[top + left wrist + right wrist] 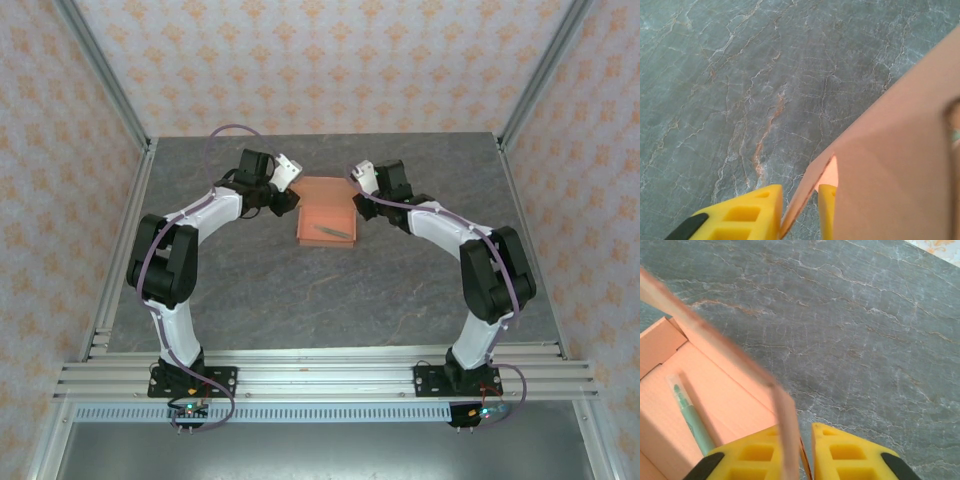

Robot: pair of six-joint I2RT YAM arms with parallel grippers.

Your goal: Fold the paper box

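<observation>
We saw the salmon-orange, thin-card paper box (326, 205) resting on the grey marbled worktop (300, 300), towards its far side and between the two arms, with its side walls raised. The left fingers (800, 210) were drawn nearly together, closing on the left edge of the box's raised lid. The right fingers (799, 442) were closing on the lid's right edge likewise. A thin greenish stick (690, 415) lay inside on the box floor.
</observation>
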